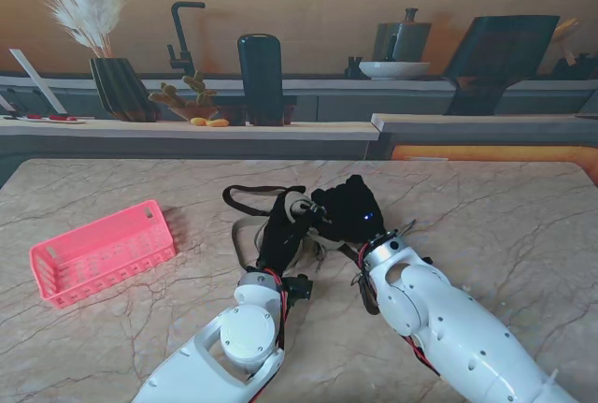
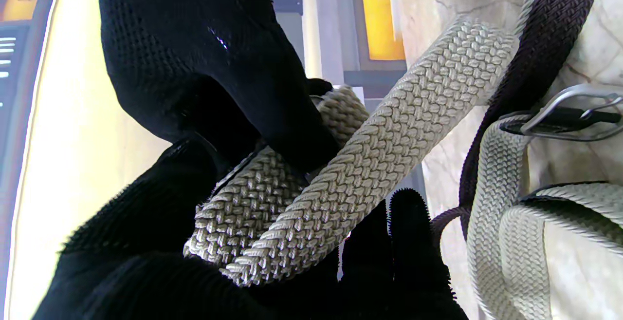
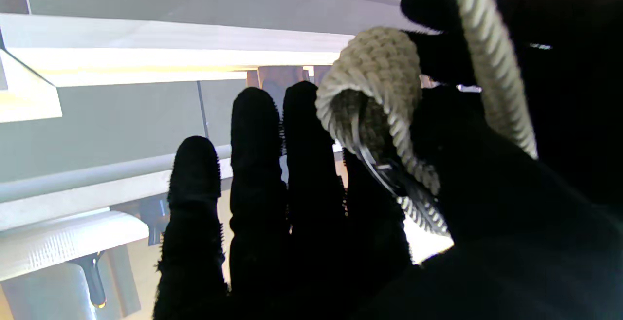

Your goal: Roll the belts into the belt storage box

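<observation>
1. Stand view: both black-gloved hands meet near the middle of the marble table (image 1: 486, 225), the left hand (image 1: 278, 235) just left of the right hand (image 1: 348, 208), touching or nearly so.
2. A beige belt (image 2: 370, 149) and a dark belt (image 1: 250, 195) lie tangled under and around the hands; the dark one loops out on the table on the far left side of the hands.
3. The pink box (image 1: 101, 251) sits well apart to the left, with nothing visible inside it.
4. Left wrist view: the left hand is part open around a partly rolled section of the beige belt, which lies between the thumb and fingers, not gripped.
5. In the same view, more beige belt, the dark belt and a metal buckle (image 2: 564, 115) rest on the table beside the hand.
6. Right wrist view: the right hand's thumb and first finger pinch a folded end of the beige belt; its other fingers (image 3: 253, 164) are straight and close together.
7. A counter (image 1: 187, 128) with a vase, faucet and dark bottle runs beyond the table's far edge.
</observation>
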Tool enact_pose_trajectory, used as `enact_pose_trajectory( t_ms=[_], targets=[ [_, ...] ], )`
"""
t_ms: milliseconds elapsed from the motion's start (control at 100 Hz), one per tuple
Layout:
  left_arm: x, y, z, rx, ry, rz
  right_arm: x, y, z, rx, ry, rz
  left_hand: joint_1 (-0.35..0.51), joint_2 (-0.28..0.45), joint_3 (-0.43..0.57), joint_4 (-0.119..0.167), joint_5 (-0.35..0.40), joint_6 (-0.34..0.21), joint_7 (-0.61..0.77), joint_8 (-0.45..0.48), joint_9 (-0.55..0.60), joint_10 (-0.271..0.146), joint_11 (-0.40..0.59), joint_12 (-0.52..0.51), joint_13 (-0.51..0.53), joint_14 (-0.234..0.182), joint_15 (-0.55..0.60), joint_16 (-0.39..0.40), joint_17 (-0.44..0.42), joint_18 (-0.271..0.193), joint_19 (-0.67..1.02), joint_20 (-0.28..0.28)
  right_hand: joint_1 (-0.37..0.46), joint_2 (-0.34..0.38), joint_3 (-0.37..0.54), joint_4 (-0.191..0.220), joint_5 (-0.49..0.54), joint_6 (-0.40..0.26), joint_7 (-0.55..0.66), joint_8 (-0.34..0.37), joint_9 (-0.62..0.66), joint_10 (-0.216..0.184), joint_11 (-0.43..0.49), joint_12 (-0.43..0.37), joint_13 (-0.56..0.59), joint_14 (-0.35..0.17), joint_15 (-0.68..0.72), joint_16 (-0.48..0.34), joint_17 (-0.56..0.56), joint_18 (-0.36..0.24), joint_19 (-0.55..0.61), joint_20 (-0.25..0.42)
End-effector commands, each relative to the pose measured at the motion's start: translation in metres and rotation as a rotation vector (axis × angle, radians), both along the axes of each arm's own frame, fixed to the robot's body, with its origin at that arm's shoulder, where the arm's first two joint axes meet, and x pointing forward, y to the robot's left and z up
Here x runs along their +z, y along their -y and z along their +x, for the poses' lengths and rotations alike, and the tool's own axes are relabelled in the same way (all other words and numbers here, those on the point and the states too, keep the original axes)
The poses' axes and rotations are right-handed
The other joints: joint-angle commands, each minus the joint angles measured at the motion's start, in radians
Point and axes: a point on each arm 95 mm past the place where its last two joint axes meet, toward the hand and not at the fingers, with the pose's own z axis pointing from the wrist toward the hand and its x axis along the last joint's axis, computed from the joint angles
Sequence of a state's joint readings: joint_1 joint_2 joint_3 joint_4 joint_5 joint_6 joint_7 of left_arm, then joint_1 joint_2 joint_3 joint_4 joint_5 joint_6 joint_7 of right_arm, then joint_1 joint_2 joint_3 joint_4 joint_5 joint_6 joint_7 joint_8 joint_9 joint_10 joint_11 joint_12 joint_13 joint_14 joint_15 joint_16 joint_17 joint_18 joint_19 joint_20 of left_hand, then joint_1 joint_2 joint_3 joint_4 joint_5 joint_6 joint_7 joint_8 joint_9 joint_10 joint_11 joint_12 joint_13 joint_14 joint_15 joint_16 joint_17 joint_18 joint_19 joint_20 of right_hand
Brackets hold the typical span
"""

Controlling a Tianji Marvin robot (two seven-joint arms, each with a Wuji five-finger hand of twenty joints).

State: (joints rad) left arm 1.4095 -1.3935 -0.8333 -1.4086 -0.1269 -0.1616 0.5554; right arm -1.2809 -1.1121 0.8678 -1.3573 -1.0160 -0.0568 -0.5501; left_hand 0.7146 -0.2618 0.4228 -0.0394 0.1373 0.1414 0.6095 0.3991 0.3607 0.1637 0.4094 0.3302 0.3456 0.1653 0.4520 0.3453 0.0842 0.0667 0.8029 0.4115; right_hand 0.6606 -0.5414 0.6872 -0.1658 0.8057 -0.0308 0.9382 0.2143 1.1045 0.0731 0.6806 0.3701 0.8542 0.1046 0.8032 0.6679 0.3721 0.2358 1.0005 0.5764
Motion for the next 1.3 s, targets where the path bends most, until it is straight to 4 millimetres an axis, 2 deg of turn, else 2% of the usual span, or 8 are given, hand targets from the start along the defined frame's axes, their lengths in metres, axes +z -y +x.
enact_pose_trajectory(
  t_ms=[0, 170, 250, 300, 430, 600, 930, 1290],
  targets=[
    [0.004, 0.007, -0.001, -0.004, 0.012, -0.011, -0.001, -0.014, -0.004, 0.025, -0.006, 0.015, 0.001, -0.021, 0.020, -0.027, 0.003, -0.050, -0.015, -0.015, -0.026, -0.045, 0.009, -0.003, -0.026, -0.040, -0.005, -0.015, 0.008, -0.066, -0.015, -0.015, 0.063, 0.054, 0.071, 0.035, 0.053, -0.135, 0.074, 0.001, 0.019, 0.034, 0.030, 0.003, -0.010, 0.007, 0.033, 0.011, -0.012, 0.024, 0.029, -0.020],
    [0.003, 0.007, 0.001, -0.003, 0.023, 0.018, -0.005, -0.021, -0.007, 0.029, -0.022, 0.058, 0.159, 0.100, 0.037, -0.017, 0.003, -0.060, 0.007, -0.020, -0.029, -0.046, 0.029, 0.006, -0.031, -0.042, 0.010, -0.008, 0.009, -0.079, -0.014, -0.015, 0.058, 0.047, 0.076, 0.038, 0.057, -0.131, 0.073, 0.002, 0.028, 0.039, 0.045, 0.005, 0.006, 0.008, 0.055, 0.019, -0.004, 0.024, 0.035, -0.023],
    [0.002, 0.006, 0.001, -0.001, 0.021, 0.011, -0.005, -0.022, -0.010, 0.031, -0.026, 0.063, 0.496, 0.289, -0.386, -0.025, 0.003, -0.061, 0.024, -0.033, -0.039, -0.044, 0.030, 0.006, -0.043, -0.039, 0.008, -0.010, -0.009, -0.077, -0.026, -0.020, 0.058, 0.044, 0.081, 0.040, 0.062, -0.125, 0.074, 0.001, 0.036, 0.046, 0.052, 0.006, 0.014, 0.011, 0.064, 0.023, -0.002, 0.025, 0.038, -0.024],
    [0.002, 0.006, 0.001, 0.003, 0.024, 0.008, -0.006, -0.022, -0.011, 0.026, -0.028, 0.065, 0.569, 0.336, -0.445, -0.033, 0.002, -0.066, 0.042, -0.025, -0.042, -0.041, 0.036, 0.010, -0.050, -0.031, 0.014, -0.006, -0.018, -0.067, -0.032, -0.023, 0.059, 0.042, 0.084, 0.040, 0.065, -0.119, 0.074, 0.000, 0.040, 0.053, 0.057, 0.006, 0.020, 0.016, 0.072, 0.026, 0.001, 0.027, 0.041, -0.024],
    [-0.001, 0.005, 0.004, 0.006, 0.051, 0.051, -0.005, -0.021, -0.014, -0.022, -0.047, 0.101, 0.549, 0.349, -0.483, -0.056, -0.002, -0.073, 0.075, -0.029, -0.055, -0.040, 0.037, 0.011, -0.056, -0.024, 0.022, -0.002, -0.030, -0.049, -0.029, -0.021, 0.064, 0.029, 0.101, 0.045, 0.082, -0.085, 0.076, -0.006, 0.058, 0.091, 0.103, 0.017, 0.047, 0.037, 0.131, 0.052, 0.020, 0.035, 0.068, -0.021],
    [-0.007, 0.006, 0.006, -0.010, 0.092, 0.131, -0.004, -0.019, -0.014, -0.088, -0.052, 0.113, 0.425, 0.284, -0.440, -0.008, -0.001, -0.076, 0.074, -0.010, -0.058, -0.036, 0.039, 0.010, -0.049, -0.015, 0.038, 0.006, -0.025, 0.010, -0.001, -0.007, 0.077, 0.009, 0.126, 0.043, 0.100, -0.052, 0.079, -0.005, 0.060, 0.133, 0.153, 0.030, 0.060, 0.065, 0.186, 0.079, 0.034, 0.047, 0.102, -0.018],
    [-0.005, 0.002, 0.005, 0.009, 0.111, 0.127, -0.004, -0.015, -0.014, -0.145, -0.045, 0.102, 0.576, 0.356, -0.489, -0.072, -0.012, -0.089, 0.115, -0.029, -0.083, -0.047, 0.039, 0.012, -0.058, -0.007, 0.059, 0.037, -0.040, 0.089, 0.043, 0.017, 0.082, 0.002, 0.138, 0.039, 0.107, -0.036, 0.074, -0.001, 0.060, 0.149, 0.171, 0.036, 0.062, 0.080, 0.207, 0.087, 0.035, 0.054, 0.125, -0.019],
    [-0.004, 0.002, 0.003, 0.008, 0.098, 0.098, -0.001, -0.012, -0.015, -0.173, -0.021, 0.112, 0.576, 0.274, -0.376, -0.082, 0.060, -0.093, 0.173, -0.003, 0.048, -0.035, 0.058, 0.019, 0.046, -0.027, 0.048, 0.029, 0.015, 0.031, 0.062, 0.023, 0.081, 0.005, 0.135, 0.036, 0.105, -0.042, 0.071, 0.004, 0.051, 0.146, 0.172, 0.035, 0.053, 0.078, 0.208, 0.086, 0.031, 0.056, 0.131, -0.025]
  ],
)
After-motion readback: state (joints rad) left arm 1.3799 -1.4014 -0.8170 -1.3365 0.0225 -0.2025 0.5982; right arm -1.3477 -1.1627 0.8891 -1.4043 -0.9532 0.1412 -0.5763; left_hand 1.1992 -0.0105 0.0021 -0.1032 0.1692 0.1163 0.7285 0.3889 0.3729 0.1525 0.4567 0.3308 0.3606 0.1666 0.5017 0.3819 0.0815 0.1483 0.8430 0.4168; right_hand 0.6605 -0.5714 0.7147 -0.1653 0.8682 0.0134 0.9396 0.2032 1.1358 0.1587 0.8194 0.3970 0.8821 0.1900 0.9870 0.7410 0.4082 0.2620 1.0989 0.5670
